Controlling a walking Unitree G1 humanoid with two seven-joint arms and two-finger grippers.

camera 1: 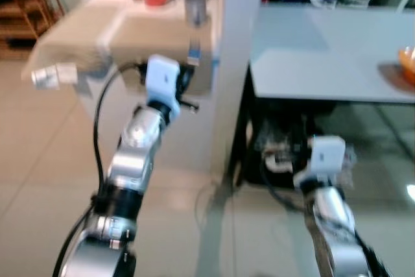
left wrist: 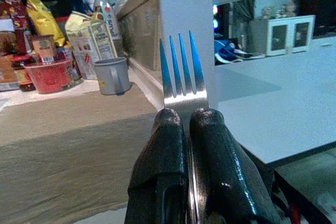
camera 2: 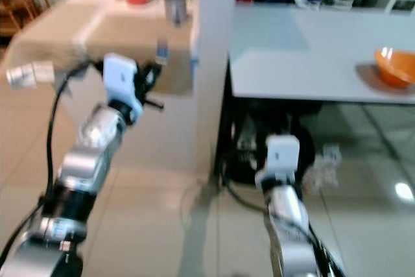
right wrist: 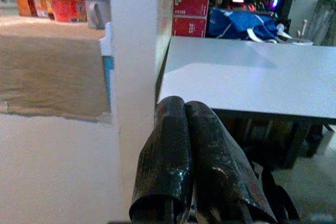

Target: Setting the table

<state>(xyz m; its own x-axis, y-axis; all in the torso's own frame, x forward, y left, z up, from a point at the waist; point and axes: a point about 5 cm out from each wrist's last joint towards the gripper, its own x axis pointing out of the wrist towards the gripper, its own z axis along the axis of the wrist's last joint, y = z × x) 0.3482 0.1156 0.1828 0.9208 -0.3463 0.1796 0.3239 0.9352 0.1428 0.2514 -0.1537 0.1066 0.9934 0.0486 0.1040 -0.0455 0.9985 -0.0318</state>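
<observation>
**Operator:** My left hand (left wrist: 189, 116) is clenched on a fork (left wrist: 182, 66), both black fingers pressed flat against its neck, tines standing straight up past the fingertips. It looks square in the grip, not canted.

**Observer:** And the other one?

**Operator:** The right hand (right wrist: 184, 108) has its fingers pressed together with nothing between them. That arm is held level in front of the grey bench (camera 1: 324, 50), slightly above the height of its top.

**Observer:** Where is the fork relative to the table?

**Operator:** The left arm is raised near the white post (camera 1: 237, 63), with the cloth-covered counter (left wrist: 68, 129) behind it. A grey mug (left wrist: 113, 75), a red tub (left wrist: 50, 74) and cartons sit at the back of that counter. The grey bench lies beyond the post on my right, and an orange bowl (camera 2: 394, 66) sits at its far right side.

**Observer:** So what's the plan?

**Operator:** I judge I'm mid-carry, with the fork yet to be laid. The head views are smeared, so I'd let the body settle before reaching. Then I'd swing the left arm clear of the post, bring the fork over the bench beside the bowl, tip it flat and low, and only then let go, so it doesn't bounce or skate on that smooth top.
</observation>
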